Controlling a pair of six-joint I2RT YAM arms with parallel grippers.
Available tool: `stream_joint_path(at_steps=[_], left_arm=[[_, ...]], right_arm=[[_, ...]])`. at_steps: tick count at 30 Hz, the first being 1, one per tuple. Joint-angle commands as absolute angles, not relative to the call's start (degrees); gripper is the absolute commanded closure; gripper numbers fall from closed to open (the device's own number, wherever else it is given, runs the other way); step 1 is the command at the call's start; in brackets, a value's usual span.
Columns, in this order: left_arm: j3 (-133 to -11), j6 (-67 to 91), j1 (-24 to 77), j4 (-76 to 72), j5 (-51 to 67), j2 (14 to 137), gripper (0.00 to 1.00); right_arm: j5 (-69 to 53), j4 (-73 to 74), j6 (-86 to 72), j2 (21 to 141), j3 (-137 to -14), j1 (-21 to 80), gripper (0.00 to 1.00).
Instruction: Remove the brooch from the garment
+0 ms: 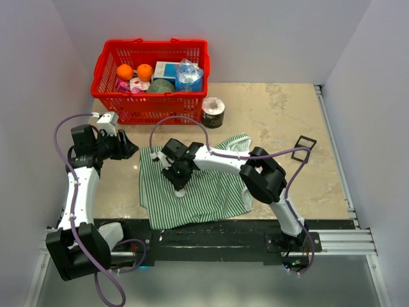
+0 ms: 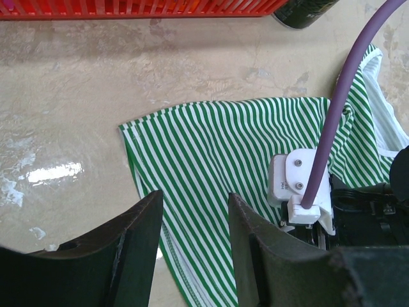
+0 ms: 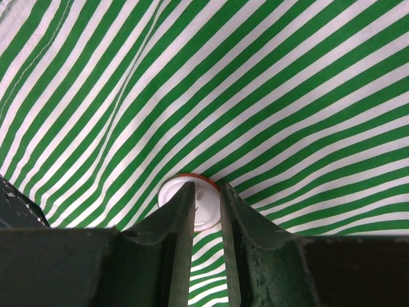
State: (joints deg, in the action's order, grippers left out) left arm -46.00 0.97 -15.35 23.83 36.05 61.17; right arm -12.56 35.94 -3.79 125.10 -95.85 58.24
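The garment (image 1: 211,192) is a green-and-white striped top lying flat at the near middle of the table. It also shows in the left wrist view (image 2: 217,147) and fills the right wrist view (image 3: 255,96). The brooch (image 3: 171,192) is a small white disc with an orange rim, lying on the cloth. My right gripper (image 3: 207,187) leans over it with its jaws nearly closed at the edge of the disc; in the top view the right gripper (image 1: 177,182) presses down on the garment's left half. My left gripper (image 2: 195,195) is open and empty, hovering over the garment's left edge (image 1: 128,148).
A red basket (image 1: 153,45) of groceries stands at the back left. A dark tape roll (image 1: 213,112) sits just right of it. A small black square frame (image 1: 307,142) lies at the right. The right arm's wrist camera (image 2: 297,182) is close to my left gripper.
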Motion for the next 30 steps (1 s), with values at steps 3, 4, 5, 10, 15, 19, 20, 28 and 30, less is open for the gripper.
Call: stream_joint_path(at_steps=[3,4,5,10,15,19,20,28,30], left_arm=[[-45.97,1.93,-15.91,21.27,37.88,61.44,0.50],[-45.97,1.85,-15.91,21.27,37.88,61.35,0.50],[-45.97,1.93,-15.91,21.27,37.88,61.43,0.50],[-45.44,2.11,-15.91,20.92,38.32,60.73,0.50],[-45.26,2.11,-15.91,20.92,38.67,60.29,0.50],[-45.09,2.20,-15.91,20.92,38.67,59.94,0.50],[-45.09,2.11,-15.91,20.83,38.67,59.85,0.50],[-44.74,1.93,-16.08,21.01,38.14,59.41,0.49],[-44.65,1.76,-16.08,21.09,37.97,59.33,0.49]], right_arm=[[-11.25,37.44,-2.29,121.20,-96.42,59.06,0.74],[-11.08,37.35,-1.94,121.03,-96.42,59.24,0.74],[-10.73,37.44,-1.59,120.50,-96.50,59.59,0.74],[-9.67,37.79,-0.62,118.92,-95.71,60.20,0.68],[-9.23,38.06,-0.35,117.07,-93.96,60.56,0.62],[-9.14,38.06,-0.35,116.46,-92.38,60.64,0.63],[-9.23,37.97,-0.35,116.54,-92.11,60.73,0.64],[-9.93,37.09,-0.35,120.84,-93.77,61.00,0.69],[-10.11,37.18,-0.35,121.55,-95.01,61.08,0.72]])
